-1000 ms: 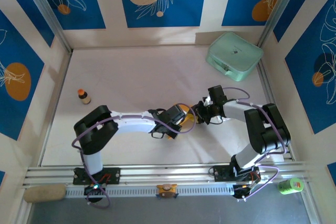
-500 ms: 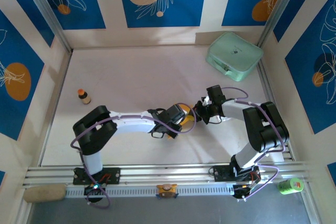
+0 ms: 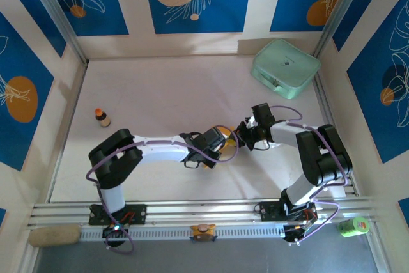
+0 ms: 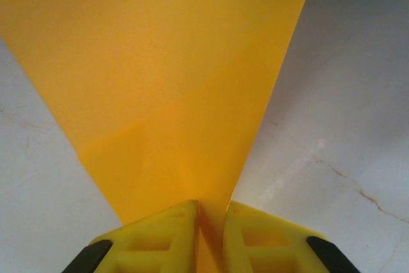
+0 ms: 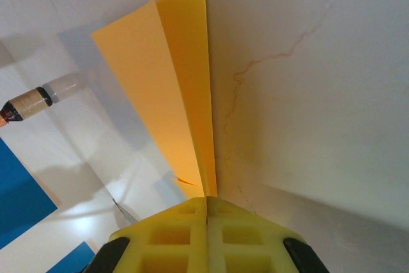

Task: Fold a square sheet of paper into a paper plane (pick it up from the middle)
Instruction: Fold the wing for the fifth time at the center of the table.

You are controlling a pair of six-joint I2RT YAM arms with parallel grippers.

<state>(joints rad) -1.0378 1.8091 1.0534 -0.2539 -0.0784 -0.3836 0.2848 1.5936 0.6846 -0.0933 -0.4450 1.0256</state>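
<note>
The square sheet of paper point(image 4: 166, 75) is orange-yellow and folded into layers, held just above the white table between both grippers. In the left wrist view it fans out wide from my left gripper point(image 4: 211, 208), which is slightly open around its narrow end. From the right wrist, the paper point(image 5: 182, 81) rises as two thin flaps out of my right gripper point(image 5: 206, 200), whose jaws are pressed together on its folded edge. From above, a small patch of the paper point(image 3: 225, 148) shows between the left gripper point(image 3: 220, 143) and the right gripper point(image 3: 243, 133), near the table's middle.
A mint-green case point(image 3: 285, 67) lies at the back right. A small brown bottle point(image 3: 101, 117) with an orange cap stands at the left, and the bottle point(image 5: 29, 103) also appears in the right wrist view. A green object point(image 3: 353, 226) sits beyond the front rail.
My right gripper has shut on the paper and edged slightly left. The left arm has kept its place, its gripper still slightly open around the paper.
</note>
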